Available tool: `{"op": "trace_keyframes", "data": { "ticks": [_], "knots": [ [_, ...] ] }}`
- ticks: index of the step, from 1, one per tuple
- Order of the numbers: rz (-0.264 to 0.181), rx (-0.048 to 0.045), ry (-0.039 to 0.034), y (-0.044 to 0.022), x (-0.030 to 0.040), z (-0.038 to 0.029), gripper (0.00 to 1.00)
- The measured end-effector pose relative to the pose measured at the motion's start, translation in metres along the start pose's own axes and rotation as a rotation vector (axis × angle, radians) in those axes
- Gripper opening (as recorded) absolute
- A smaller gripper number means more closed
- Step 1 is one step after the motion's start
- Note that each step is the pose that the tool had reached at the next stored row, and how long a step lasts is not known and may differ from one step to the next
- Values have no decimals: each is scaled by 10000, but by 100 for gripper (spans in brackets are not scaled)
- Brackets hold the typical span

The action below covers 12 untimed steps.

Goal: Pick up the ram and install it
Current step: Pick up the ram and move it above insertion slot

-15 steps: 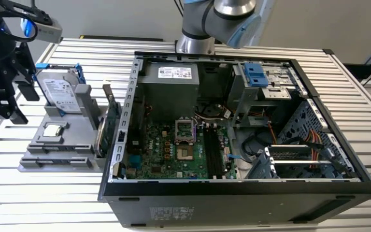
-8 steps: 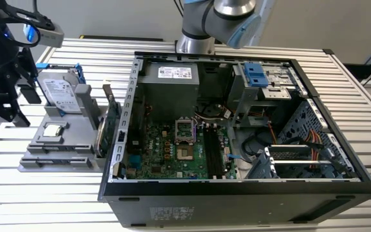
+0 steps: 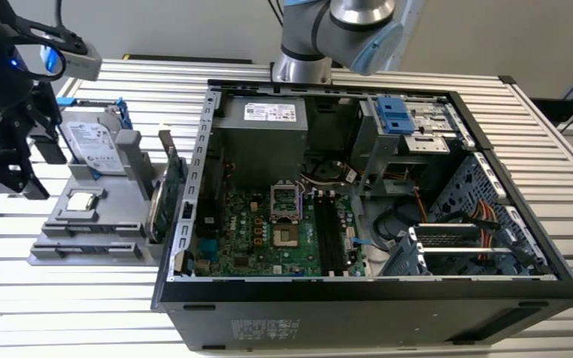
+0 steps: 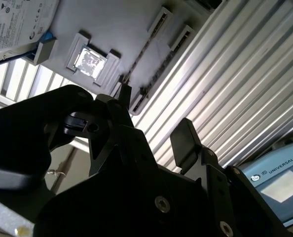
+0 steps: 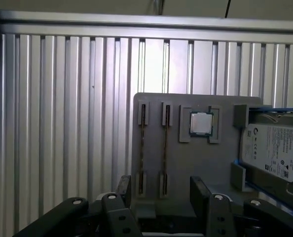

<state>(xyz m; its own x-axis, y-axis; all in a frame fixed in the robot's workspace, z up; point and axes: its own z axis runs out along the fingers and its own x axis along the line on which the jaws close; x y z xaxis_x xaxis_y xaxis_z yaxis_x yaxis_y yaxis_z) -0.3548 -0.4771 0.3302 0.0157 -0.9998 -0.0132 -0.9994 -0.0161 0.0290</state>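
Note:
Two ram sticks stand on edge in slots of a grey holder [image 5: 186,163]: one ram stick [image 5: 143,148] and a second ram stick [image 5: 165,148] beside it. In the second wrist view they show as thin lines, the ram [image 4: 147,43]. My gripper [image 5: 162,193] hovers above the holder's near edge, open, with nothing between its black fingers [image 5: 201,190]. In the exterior view the gripper [image 3: 16,175] hangs at the exterior view's left, over the holder [image 3: 92,239]. The motherboard's long dark memory slots [image 3: 327,233] lie inside the open computer case [image 3: 366,298].
The holder also carries a square processor chip [image 5: 201,123] and a silver hard drive [image 5: 272,150] in a blue frame. A green card [image 3: 172,198] stands upright between holder and case. Everything rests on a ribbed metal table [image 5: 62,123].

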Motion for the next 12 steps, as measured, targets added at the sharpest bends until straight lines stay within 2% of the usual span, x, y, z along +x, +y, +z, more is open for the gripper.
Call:
{"op": "trace_keyframes", "data": {
  "ticks": [12],
  "knots": [
    [1, 0, 36, -21, 3, 171, 100]
  ]
}}
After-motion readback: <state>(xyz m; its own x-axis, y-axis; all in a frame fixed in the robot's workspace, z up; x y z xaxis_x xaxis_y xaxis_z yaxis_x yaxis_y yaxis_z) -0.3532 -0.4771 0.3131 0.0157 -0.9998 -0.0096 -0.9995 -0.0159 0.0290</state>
